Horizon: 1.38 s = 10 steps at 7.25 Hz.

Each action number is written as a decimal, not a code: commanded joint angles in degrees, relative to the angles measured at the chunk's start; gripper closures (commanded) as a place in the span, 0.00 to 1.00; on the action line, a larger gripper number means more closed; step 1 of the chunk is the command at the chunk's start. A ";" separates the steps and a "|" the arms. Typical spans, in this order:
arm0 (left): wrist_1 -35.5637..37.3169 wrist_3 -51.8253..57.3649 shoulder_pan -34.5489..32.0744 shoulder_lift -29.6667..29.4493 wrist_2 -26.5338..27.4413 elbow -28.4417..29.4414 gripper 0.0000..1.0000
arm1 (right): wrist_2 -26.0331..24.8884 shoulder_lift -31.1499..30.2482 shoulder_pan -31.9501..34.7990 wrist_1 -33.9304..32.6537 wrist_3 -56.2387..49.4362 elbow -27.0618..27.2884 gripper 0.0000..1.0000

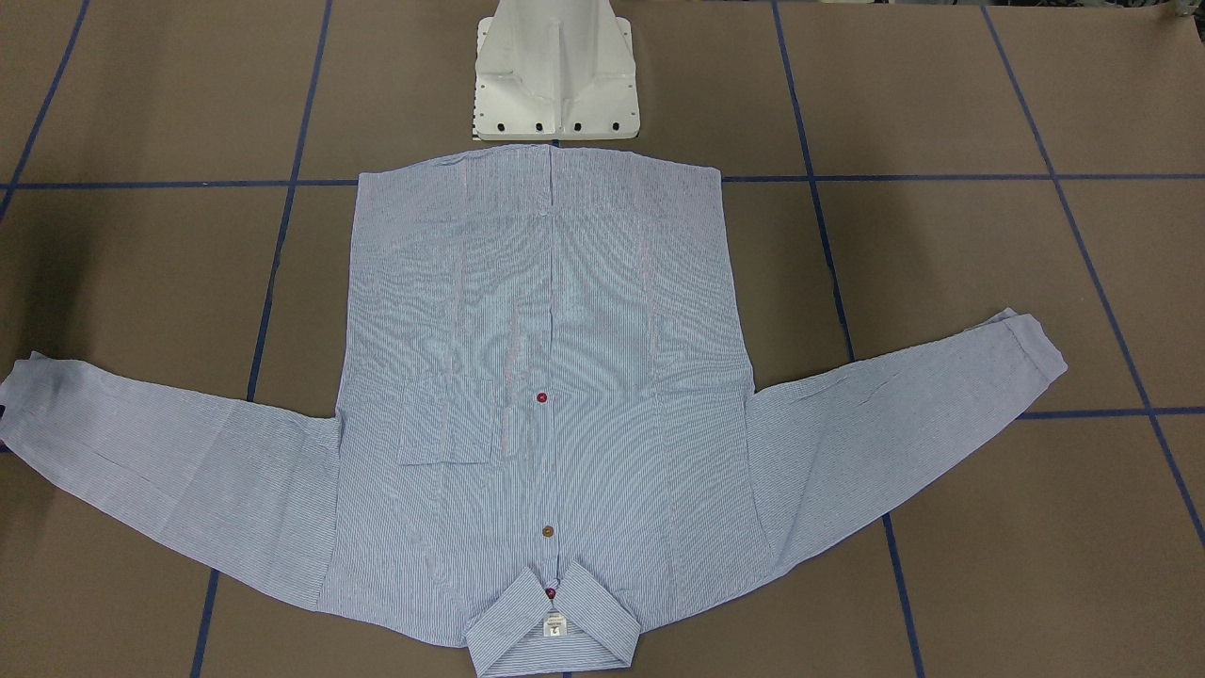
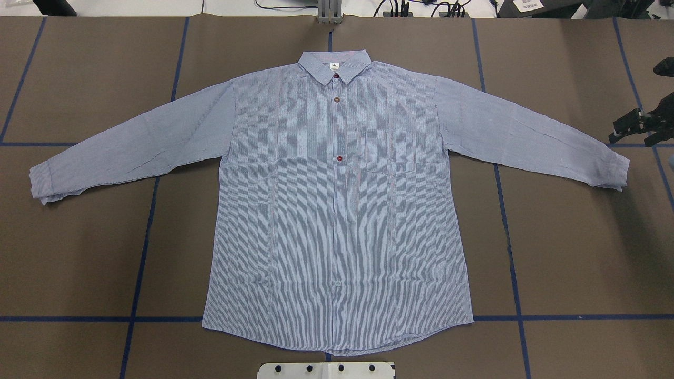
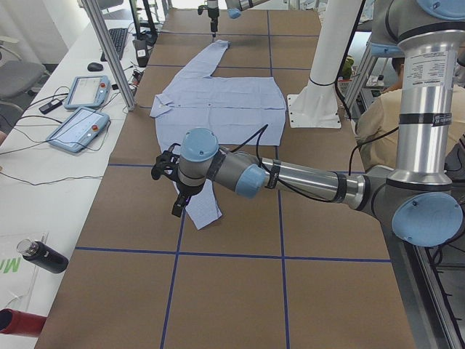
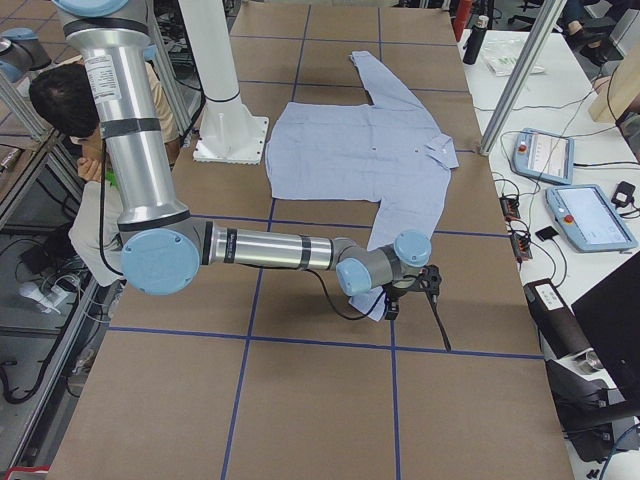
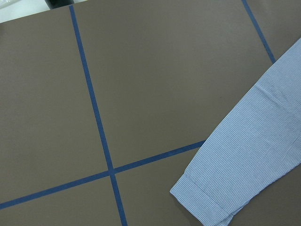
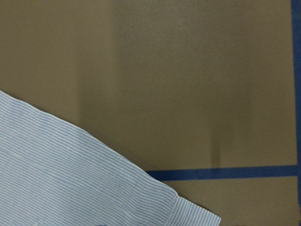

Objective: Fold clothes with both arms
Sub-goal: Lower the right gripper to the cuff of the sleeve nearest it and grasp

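The shirt [image 2: 337, 210] is lying flat, front up, mid-table [image 2: 79, 263], while the left gripper [image 3: 171, 183] and right gripper [image 2: 634, 126] are hovering beside its cuffs (fingers' spacing: wide open).

Shirt [image 2: 337, 210] lay flat on table [image 2: 579, 252]. Hem [image 2: 337, 348] toward pedestal base [image 2: 326, 370], collar [image 2: 334, 64] at far side, sleeves [image 2: 131, 142] spread left and right.

There is one shirt [image 2: 316, 221], and it has two sleeves [image 2: 131, 142], one collar [image 2: 316, 64], one chest pocket [image 2: 392, 152], one neck label [image 2: 334, 66] and four buttons [image 2: 339, 157] in sight. The arms number two, the left arm [image 3: 305, 178] and the right arm [image 4: 270, 248]. There is one white pedestal base [image 1: 555, 75], and two control tablets [image 3: 78, 129] lie alongside
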 commanded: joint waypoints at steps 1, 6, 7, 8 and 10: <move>0.02 -3.17 0.04 -0.51 -0.07 -0.20 0.01 | -1.35 0.05 -0.69 0.01 0.51 -0.92 0.10; -0.16 -3.82 0.04 -0.33 0.28 -0.29 0.01 | -1.36 0.22 -0.78 0.01 2.80 -2.68 0.16; -0.16 -3.82 0.04 -0.33 0.37 -0.29 0.01 | -1.53 0.92 -1.21 0.01 2.71 -2.95 0.19; -0.16 -3.82 0.04 -0.33 0.37 -0.38 0.01 | -3.45 1.89 -1.57 0.10 2.71 -4.69 0.19; -0.16 -3.90 0.04 -0.25 0.37 -0.90 0.01 | -3.90 1.81 -1.75 0.71 2.71 -5.14 0.19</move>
